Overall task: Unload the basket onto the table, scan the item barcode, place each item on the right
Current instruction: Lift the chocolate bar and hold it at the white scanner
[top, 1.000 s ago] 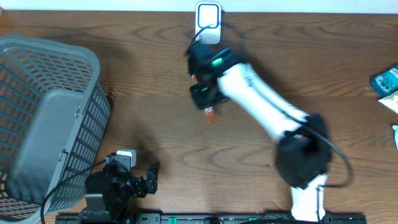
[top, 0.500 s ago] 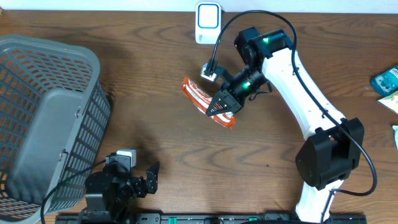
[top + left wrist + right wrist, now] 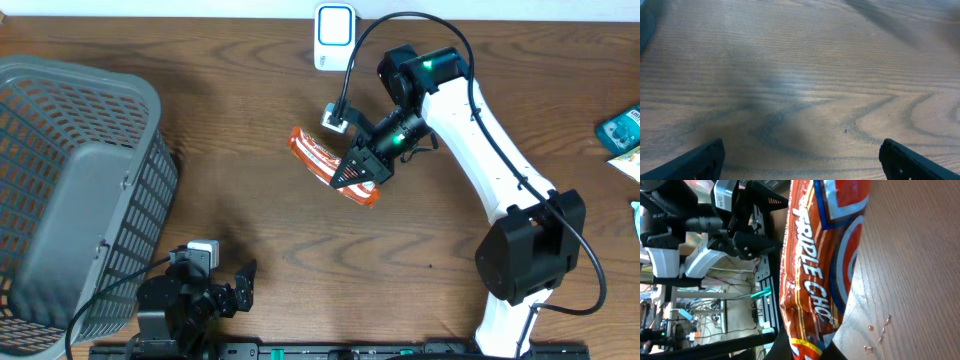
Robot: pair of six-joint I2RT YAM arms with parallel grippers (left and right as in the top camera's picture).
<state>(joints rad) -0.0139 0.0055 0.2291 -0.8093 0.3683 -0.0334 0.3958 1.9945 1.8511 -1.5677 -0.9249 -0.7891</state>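
Compared with one second earlier, the right arm is no longer blurred and stretched toward the white scanner (image 3: pixel 334 36) at the top centre; it is now bent to the right of centre. The snack packet (image 3: pixel 318 156) – then only an orange speck – is seen at full length. Against the half-second frame, almost nothing is changed. The packet is located at the middle of the overhead view, below the scanner, with its long axis running diagonally from upper left to lower right. Its lower-right end is clamped by the right gripper (image 3: pixel 352 172), and the free end points to the upper left. In the right wrist view the "TRIPLE CHO" lettering runs vertically. The left gripper (image 3: pixel 238 284) is parked at lower left beside the grey basket (image 3: pixel 60 180) – its fingertips (image 3: pixel 702 159) are spread wide over bare wood, nothing between them.
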